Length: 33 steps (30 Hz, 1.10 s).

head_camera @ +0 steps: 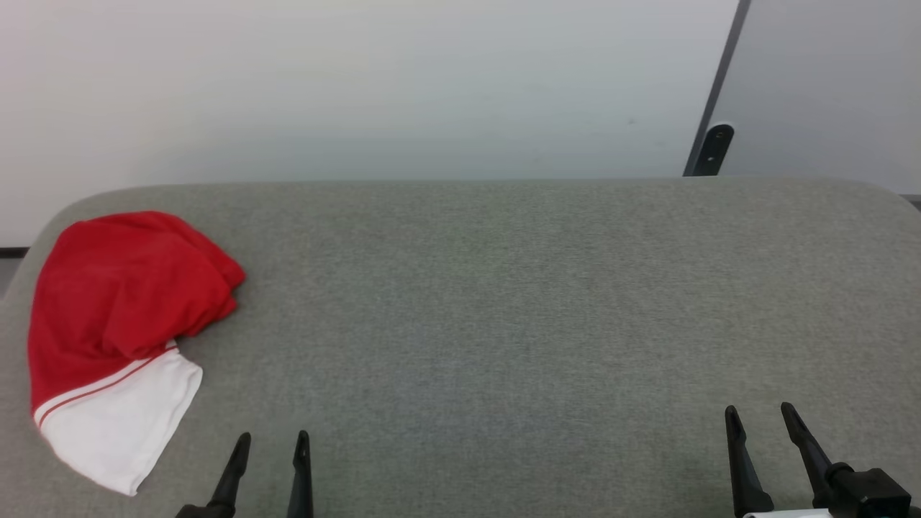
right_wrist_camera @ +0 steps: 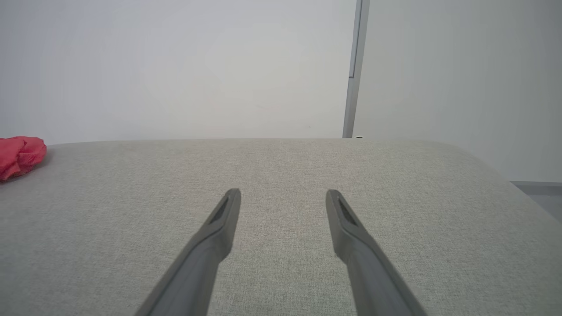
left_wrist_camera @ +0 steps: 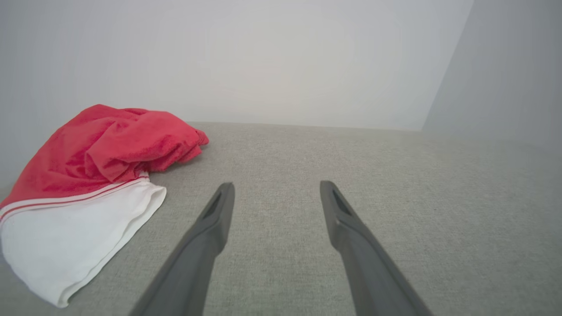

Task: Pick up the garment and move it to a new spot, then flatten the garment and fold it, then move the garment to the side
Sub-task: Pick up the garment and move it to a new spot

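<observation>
Both grippers [head_camera: 273, 436] [head_camera: 759, 410] gape, garment [head_camera: 122, 316] bunched far left

The red thin-fabric jersey with a white panel and striped trim [head_camera: 115, 302] lies bunched at the table's left edge. Its inner layers are folded under, so its full outline cannot be told. The left wrist view's left edge cuts it, and the right wrist view's left edge leaves a small red lump of it.

The grey fabric-covered table [head_camera: 504, 302] runs off the head view, cutting off its near edge and near corners.

The left gripper [head_camera: 273, 436] and right gripper [head_camera: 759, 408], each with two long dark fingers, are cut at the bottom, their bodies largely out of frame.

A slim dark post [head_camera: 723, 72] and its black bracket [head_camera: 716, 147] have their lower ends hidden behind the table's far edge.
</observation>
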{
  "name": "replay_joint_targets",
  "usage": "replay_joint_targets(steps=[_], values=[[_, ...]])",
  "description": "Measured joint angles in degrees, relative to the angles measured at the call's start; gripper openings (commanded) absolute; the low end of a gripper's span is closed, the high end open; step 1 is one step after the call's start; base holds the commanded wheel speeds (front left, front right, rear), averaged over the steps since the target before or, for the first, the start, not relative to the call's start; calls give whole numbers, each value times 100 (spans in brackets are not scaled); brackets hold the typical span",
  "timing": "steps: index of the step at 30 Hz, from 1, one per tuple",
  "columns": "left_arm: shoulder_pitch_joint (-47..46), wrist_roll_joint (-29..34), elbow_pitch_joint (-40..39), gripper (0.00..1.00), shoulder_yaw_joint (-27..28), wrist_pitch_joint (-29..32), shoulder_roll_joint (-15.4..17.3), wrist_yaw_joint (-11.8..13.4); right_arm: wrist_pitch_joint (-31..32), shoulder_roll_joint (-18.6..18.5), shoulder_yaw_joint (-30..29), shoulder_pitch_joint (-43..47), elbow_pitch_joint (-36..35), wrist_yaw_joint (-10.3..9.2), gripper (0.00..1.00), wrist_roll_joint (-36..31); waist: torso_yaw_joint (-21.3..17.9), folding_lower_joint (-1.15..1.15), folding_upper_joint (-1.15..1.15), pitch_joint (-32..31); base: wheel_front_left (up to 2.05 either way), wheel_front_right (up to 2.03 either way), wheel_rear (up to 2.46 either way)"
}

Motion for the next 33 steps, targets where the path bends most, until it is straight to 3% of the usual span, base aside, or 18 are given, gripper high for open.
replay_joint_targets(steps=[9, 26, 33], values=[[-140, -204, 101, 100, 1, 0, 3, 158, -5, 0, 144, -93, -37, 0, 100, -83, 495, 0, 0, 75, 0, 0, 0], [-82, -422, 35, 100, -68, 0, 4, 443, 88, -3, 654, -416, 134, 0, 100, -190, 2269, 0, 0, 126, 0, 0, 0], [152, -704, -264, 100, 62, 0, 9, 746, 205, 5, 1232, -936, 352, 1, 100, -260, 2823, 0, 0, 188, 0, 0, 0]])
